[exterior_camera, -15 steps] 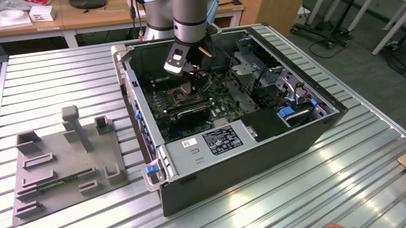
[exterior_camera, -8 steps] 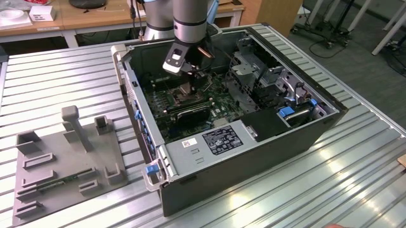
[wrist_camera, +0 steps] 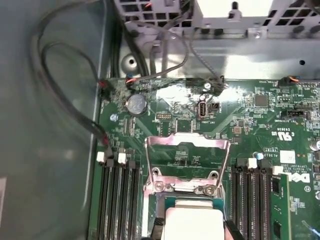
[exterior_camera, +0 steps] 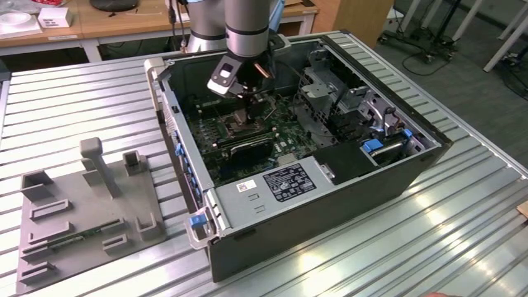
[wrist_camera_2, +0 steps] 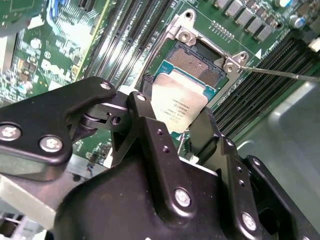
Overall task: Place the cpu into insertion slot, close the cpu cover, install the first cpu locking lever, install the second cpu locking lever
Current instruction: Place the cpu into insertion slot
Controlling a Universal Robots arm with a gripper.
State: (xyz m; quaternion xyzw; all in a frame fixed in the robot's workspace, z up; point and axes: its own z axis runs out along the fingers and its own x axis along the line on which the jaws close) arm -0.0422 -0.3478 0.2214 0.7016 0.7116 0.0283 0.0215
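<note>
Clamping the cpu [wrist_camera_2: 182, 97] by its edges, the claw [wrist_camera_2: 174, 117] hung over the insertion slot [wrist_camera_2: 197, 62], cpu cover [wrist_camera: 187, 141] open for entry.

Exterior view: bright, even overhead light; glare streaks on the ribbed desk [exterior_camera: 429, 247] at lower right; interior of the computer case [exterior_camera: 330, 219] dim, in shadow. First wrist view: white glare patch on the motherboard [wrist_camera: 170, 95]. Second wrist view: the cpu [wrist_camera_2: 177, 102] brightly lit, nearly washed out; near foreground soft.

Pale silvery-beige cpu [wrist_camera_2: 177, 100], green motherboard [wrist_camera: 250, 115], silvery cpu cover [wrist_camera: 187, 141]
</note>
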